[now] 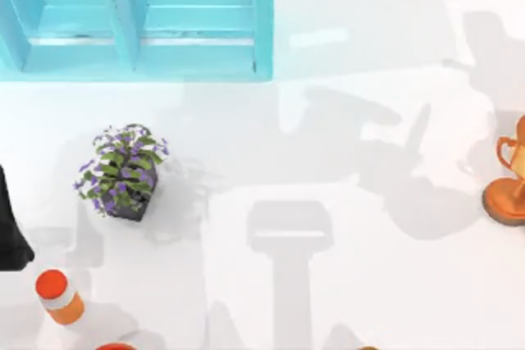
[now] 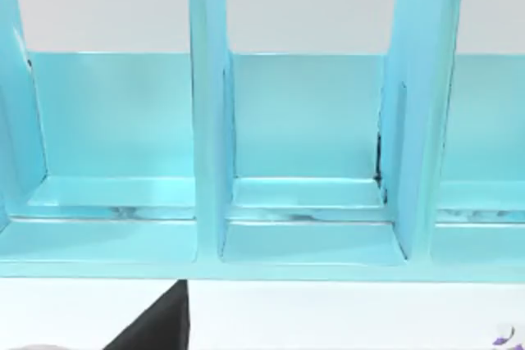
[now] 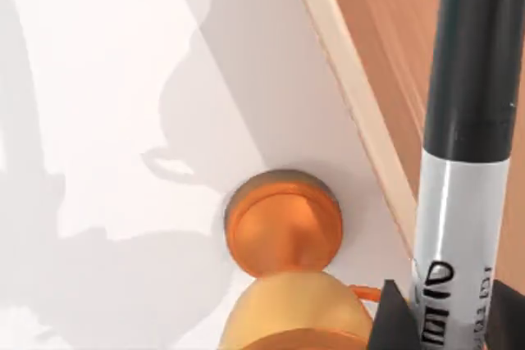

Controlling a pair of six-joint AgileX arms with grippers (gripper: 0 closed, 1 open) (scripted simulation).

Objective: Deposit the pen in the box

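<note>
In the right wrist view the pen [image 3: 459, 227] stands close to the camera, its white lettered barrel running up into the black rubbery end section. My right gripper [image 3: 447, 325] is shut on the pen, with a dark finger on each side of the barrel. It hangs above the orange trophy [image 3: 283, 223] near the table's right edge. The turquoise box [image 1: 197, 63] with its inner dividers stands at the far left of the table. The left wrist view looks straight into the box [image 2: 312, 272] and its open compartments.
A potted purple-flowered plant [image 1: 123, 171] stands in front of the box. An orange-capped bottle [image 1: 59, 295] and a black shape [image 1: 10, 227] sit at the left edge. The trophy [image 1: 510, 182] is at the right edge. The table edge [image 3: 361, 112] runs beside it.
</note>
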